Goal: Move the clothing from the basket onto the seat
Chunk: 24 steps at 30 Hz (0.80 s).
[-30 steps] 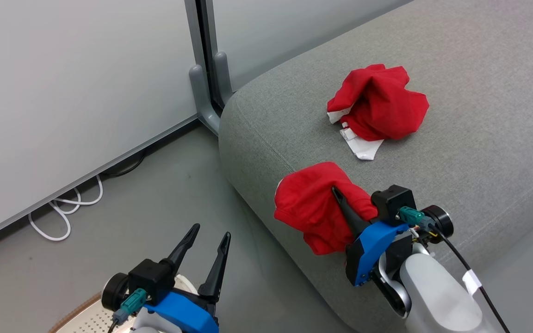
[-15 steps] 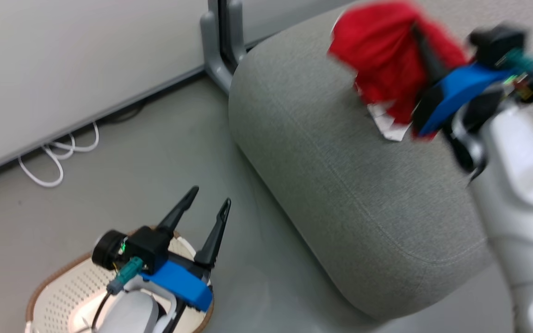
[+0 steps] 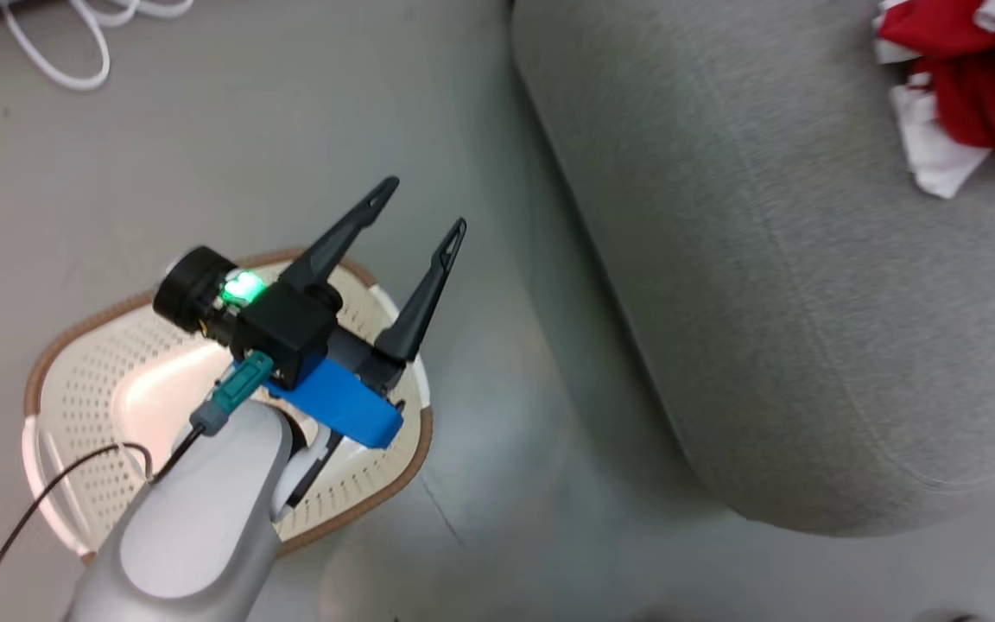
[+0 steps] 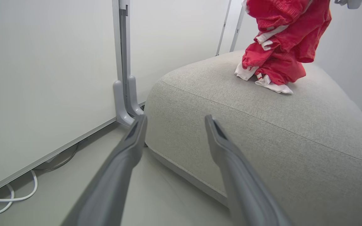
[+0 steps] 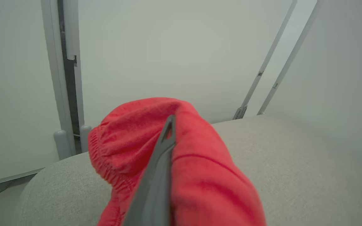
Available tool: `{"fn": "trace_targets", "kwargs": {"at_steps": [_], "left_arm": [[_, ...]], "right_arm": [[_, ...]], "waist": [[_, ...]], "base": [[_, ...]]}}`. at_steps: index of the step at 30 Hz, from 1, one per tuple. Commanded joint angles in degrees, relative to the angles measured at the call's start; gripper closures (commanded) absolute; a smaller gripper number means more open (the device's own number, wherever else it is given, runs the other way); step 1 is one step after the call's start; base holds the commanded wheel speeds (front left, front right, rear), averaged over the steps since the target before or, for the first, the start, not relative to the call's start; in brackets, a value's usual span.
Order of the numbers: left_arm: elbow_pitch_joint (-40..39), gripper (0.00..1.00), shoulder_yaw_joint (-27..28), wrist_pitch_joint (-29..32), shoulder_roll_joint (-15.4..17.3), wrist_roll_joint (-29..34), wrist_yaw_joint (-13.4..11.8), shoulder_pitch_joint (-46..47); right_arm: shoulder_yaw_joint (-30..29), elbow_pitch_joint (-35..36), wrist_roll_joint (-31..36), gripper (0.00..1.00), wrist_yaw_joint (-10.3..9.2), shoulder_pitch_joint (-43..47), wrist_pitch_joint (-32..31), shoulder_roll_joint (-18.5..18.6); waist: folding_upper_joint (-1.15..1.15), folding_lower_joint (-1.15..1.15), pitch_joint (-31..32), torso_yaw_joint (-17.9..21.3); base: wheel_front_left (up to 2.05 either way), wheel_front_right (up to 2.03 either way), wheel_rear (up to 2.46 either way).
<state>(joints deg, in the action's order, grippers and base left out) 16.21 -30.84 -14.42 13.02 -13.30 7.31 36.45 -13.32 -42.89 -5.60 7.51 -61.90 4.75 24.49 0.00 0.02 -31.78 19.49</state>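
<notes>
The right end effector (image 5: 169, 125) is pinched fully shut on a red garment (image 5: 206, 175). A second ago it held that garment at the sofa's (image 3: 765, 302) front edge; it has since carried it up and inward over the seat. The left wrist view now shows the red cloth hanging from above onto the other red-and-white garment (image 4: 275, 83) that already lay on the cushion. Where one piece ends and the other begins I cannot tell, so whether the carried one is resting or only brushing is unclear.

The head camera has also swung down and toward the robot's left. The shift of the sofa, the white cable (image 3: 74, 52) and the laundry basket (image 3: 66, 345) across that view is therefore the camera's doing, not theirs.

The left end effector (image 3: 425, 205) has kept its two fingers spread wide with nothing between them. It hangs over the basket's far rim, and what shows of the basket's inside is pale perforated plastic.

By my reading the task is nearly finished. Both garments are out of the basket and over the seat, and what remains is for the right end effector to let go and draw back.
</notes>
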Motion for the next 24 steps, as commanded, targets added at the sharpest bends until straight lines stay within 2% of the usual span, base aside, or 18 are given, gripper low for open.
{"fn": "trace_targets", "kwargs": {"at_steps": [1, 8, 16, 18, 19, 24], "left_arm": [[-0.41, 0.00, -0.13, -0.07, 0.49, 0.40, 0.21, 1.19], [-0.81, 0.00, -1.16, -0.33, 1.33, 0.80, 0.21, 3.48], [0.38, 0.00, -1.62, -0.56, 1.28, 0.41, 0.11, 3.14], [0.61, 0.00, -1.63, -0.64, 1.06, 0.25, 0.05, 2.77], [0.78, 0.00, -1.51, -0.68, 0.96, 0.03, -0.01, 2.56], [1.44, 0.00, -0.98, -0.76, 0.78, -0.68, -0.19, 1.84]], "right_arm": [[-0.63, -0.87, 0.44, 1.00, -0.05, 1.20, 0.90, 0.05], [-3.88, -7.21, 3.59, 1.00, -0.05, 3.55, 5.49, -1.90], [-4.34, -11.57, 6.77, 0.98, -0.05, 1.81, 7.63, -3.22], [-4.50, -12.41, 7.23, 0.58, -0.05, 1.18, 7.92, -3.19], [-4.71, -12.83, 7.29, 0.00, -0.05, 1.15, 8.10, -3.41], [-4.31, -14.16, 8.38, 0.00, -0.05, 0.54, 8.83, -3.91]], "waist": [[0.00, -0.02, -5.61, -4.09], [0.00, -0.02, -7.97, -4.73], [0.00, -0.02, -6.65, -4.32], [0.00, -0.02, -6.32, -4.37], [0.00, -0.02, -6.15, -4.34], [0.00, -0.02, -5.04, -4.36]], "base": [[0.00, 0.00, 0.00], [0.00, 0.00, 0.00], [0.00, 0.00, 0.00], [0.00, 0.00, 0.00], [0.00, 0.00, 0.00], [0.00, 0.00, 0.00]]}}
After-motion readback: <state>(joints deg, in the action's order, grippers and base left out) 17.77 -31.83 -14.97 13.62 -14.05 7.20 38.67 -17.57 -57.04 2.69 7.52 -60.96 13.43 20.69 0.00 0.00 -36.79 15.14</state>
